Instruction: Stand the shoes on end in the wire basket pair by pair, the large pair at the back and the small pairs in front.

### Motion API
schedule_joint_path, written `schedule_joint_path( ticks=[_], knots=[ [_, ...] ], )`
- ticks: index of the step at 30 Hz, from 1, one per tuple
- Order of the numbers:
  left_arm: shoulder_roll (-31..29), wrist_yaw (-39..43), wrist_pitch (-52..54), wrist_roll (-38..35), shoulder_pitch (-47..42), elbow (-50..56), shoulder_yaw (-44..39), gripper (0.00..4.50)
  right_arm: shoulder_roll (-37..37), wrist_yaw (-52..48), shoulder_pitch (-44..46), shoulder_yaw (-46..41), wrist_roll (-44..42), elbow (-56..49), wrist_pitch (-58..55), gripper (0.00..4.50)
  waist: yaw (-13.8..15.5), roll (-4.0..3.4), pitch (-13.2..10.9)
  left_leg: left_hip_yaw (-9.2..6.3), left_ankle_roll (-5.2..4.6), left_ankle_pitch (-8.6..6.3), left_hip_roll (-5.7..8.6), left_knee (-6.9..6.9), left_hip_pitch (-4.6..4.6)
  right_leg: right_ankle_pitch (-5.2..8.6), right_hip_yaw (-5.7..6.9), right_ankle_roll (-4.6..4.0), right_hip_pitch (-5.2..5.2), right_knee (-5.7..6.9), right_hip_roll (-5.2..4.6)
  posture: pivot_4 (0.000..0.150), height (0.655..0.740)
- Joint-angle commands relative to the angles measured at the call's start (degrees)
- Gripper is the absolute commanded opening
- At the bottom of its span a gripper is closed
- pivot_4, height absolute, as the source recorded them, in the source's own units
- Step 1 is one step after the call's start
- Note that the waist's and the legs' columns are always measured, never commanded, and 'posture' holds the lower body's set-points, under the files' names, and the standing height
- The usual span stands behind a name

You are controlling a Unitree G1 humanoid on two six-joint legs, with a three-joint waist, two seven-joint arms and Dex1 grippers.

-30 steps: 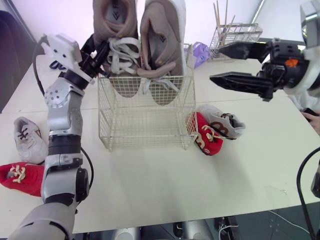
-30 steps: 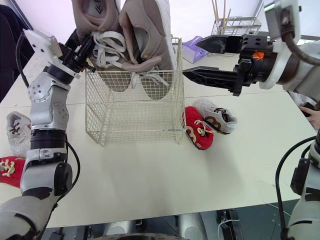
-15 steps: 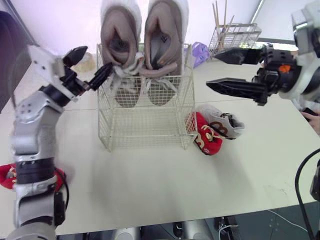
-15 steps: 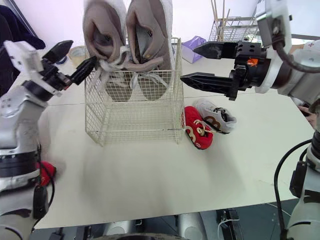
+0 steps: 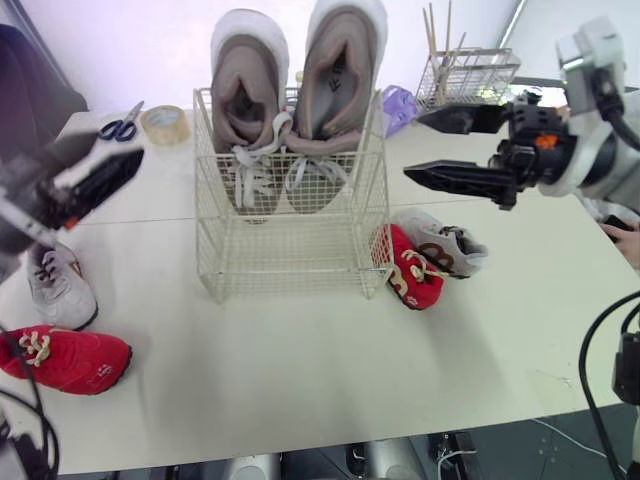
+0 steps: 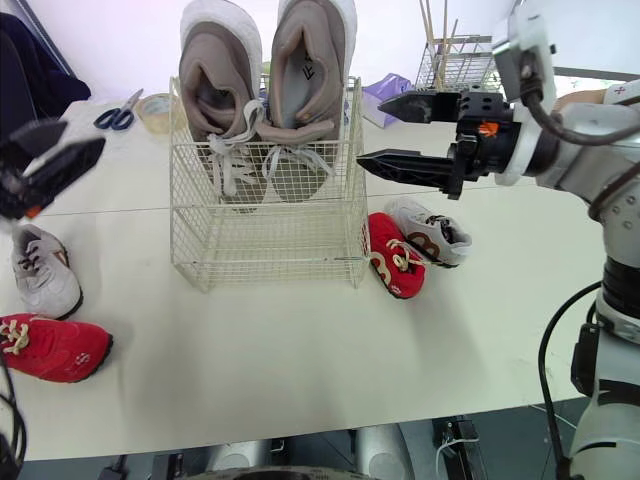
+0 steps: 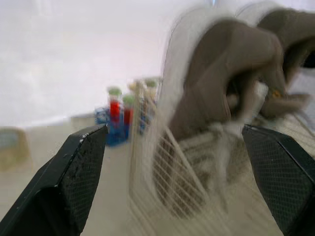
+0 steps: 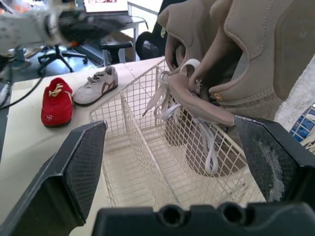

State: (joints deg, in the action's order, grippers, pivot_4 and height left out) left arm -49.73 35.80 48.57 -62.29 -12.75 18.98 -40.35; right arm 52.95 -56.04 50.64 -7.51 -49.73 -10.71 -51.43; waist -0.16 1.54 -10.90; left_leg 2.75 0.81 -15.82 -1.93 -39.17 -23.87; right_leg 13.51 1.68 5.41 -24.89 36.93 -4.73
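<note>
The wire basket stands in the middle of the white table. The large pair of taupe sneakers stands on end along the basket's back wall, heels up and side by side, with the white laces hanging down inside the mesh. The front part of the basket holds no shoes.

Just right of the basket, the near red shoe lies against the front right corner. The near white shoe, trimmed in brown, lies touching its far side. Well to the left of the basket, the far white shoe lies on the table, and the far red shoe is just in front of it, towards the table edge.

The right gripper hovers in the air to the right of the basket, level with its rim. Its fingers are spread wide and hold nothing. The left gripper hangs off to the left, apart from the basket and above the two shoes there. It is smeared in the head views, but its wrist view shows the fingers far apart and empty.

At the back left lie scissors and a roll of tape. A second wire rack holding what look like thin sticks stands at the back right.
</note>
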Motion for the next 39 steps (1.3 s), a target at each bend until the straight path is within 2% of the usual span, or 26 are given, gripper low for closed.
schedule_joint_path(
  ticks=[1,2,3,6,8,9,12,17,20,23,29,39],
  knots=[
    [-2.8,-0.8,4.6,-6.5,4.4,8.9,-2.7,4.47,1.1,-1.5,2.2,-0.3,1.9,2.4,1.0,4.50,0.0,0.00,0.0,0.00,0.00,0.00,0.00,0.00,0.00,0.00,-0.01,-0.01,0.01,-0.02,-0.01,0.150,0.7400],
    [-4.8,-0.2,5.4,-6.4,5.7,11.1,-2.8,4.47,1.9,-1.3,2.0,0.1,3.5,3.4,1.2,4.50,0.0,0.01,0.0,0.00,0.00,0.00,0.01,0.00,0.00,0.01,-0.01,-0.02,0.01,-0.02,-0.03,0.150,0.7400],
    [-6.6,-0.2,6.7,-9.3,6.1,12.7,-3.4,4.47,3.2,-1.7,1.0,0.5,5.4,4.7,1.8,4.50,0.1,0.00,0.0,0.00,0.00,0.00,0.02,0.00,0.00,0.02,-0.01,-0.04,0.01,-0.03,-0.03,0.150,0.7400],
    [-12.7,-2.7,8.9,-27.9,6.3,18.7,-2.6,4.47,5.6,-0.9,-4.8,-0.8,13.0,12.5,9.0,4.50,0.7,0.02,0.0,-0.02,0.01,-0.01,0.02,0.00,0.01,0.12,0.00,-0.21,0.02,-0.07,-0.02,0.150,0.7400],
    [-14.6,-0.4,9.2,-26.5,9.2,25.9,1.1,4.47,5.1,0.1,-9.6,-3.5,16.2,16.4,15.0,4.50,0.8,-0.07,0.0,0.00,0.01,-0.01,0.02,0.04,0.16,0.13,-0.01,-0.24,0.26,-0.34,-0.04,0.150,0.7400],
    [-14.1,0.4,8.9,-25.4,10.8,27.6,3.2,4.47,5.6,-0.7,-12.7,-4.2,17.1,16.3,16.7,4.50,0.8,-0.44,0.1,0.04,0.00,-0.02,0.03,0.08,0.19,0.12,-0.02,-0.28,0.38,-0.59,-0.04,0.150,0.7400],
    [-9.6,-1.2,5.0,-23.2,12.6,29.6,10.4,4.47,6.9,-2.3,-22.2,-7.5,17.8,13.3,17.6,4.50,0.8,-0.99,0.1,0.27,-0.14,-0.10,0.13,0.12,0.32,0.07,-0.36,-0.29,0.49,-0.76,-0.06,0.150,0.7400],
    [-2.1,-2.9,1.4,-19.5,11.7,31.1,22.1,4.47,2.9,3.4,-37.7,-19.5,13.5,2.4,12.2,4.50,0.8,-1.09,0.2,0.23,-0.08,-0.05,0.07,0.15,0.46,0.06,-0.33,-0.26,0.48,-0.54,0.18,0.150,0.7400],
    [-1.8,-1.8,1.0,-17.1,12.6,31.1,25.2,4.47,1.0,5.3,-44.6,-22.8,13.6,-2.1,11.0,4.50,0.8,-1.05,0.2,0.18,-0.07,-0.05,0.05,0.16,0.51,0.07,-0.33,-0.28,0.56,-0.57,0.22,0.150,0.7400],
    [-2.3,-0.5,0.6,-17.0,12.5,28.3,25.2,4.47,-2.7,6.8,-51.2,-24.5,16.1,-1.9,14.5,4.50,0.9,-1.03,0.2,0.22,-0.08,-0.05,0.08,0.10,0.51,0.08,-0.36,-0.30,0.60,-0.61,0.19,0.150,0.7400],
    [-5.2,1.2,1.5,-16.6,9.0,25.7,25.5,4.47,-8.5,7.9,-51.8,-20.1,19.9,3.8,22.1,4.50,0.6,-1.02,0.2,0.23,-0.08,-0.06,0.10,0.03,0.51,0.08,-0.41,-0.34,0.66,-0.65,0.19,0.150,0.7400],
    [-8.4,2.4,1.6,-13.9,11.8,25.3,24.0,4.47,-14.4,6.8,-42.4,-11.8,24.3,18.9,32.9,4.50,0.5,-1.03,0.2,0.24,-0.09,-0.06,0.09,0.10,0.51,0.08,-0.43,-0.33,0.62,-0.69,0.22,0.150,0.7400]
  ],
)
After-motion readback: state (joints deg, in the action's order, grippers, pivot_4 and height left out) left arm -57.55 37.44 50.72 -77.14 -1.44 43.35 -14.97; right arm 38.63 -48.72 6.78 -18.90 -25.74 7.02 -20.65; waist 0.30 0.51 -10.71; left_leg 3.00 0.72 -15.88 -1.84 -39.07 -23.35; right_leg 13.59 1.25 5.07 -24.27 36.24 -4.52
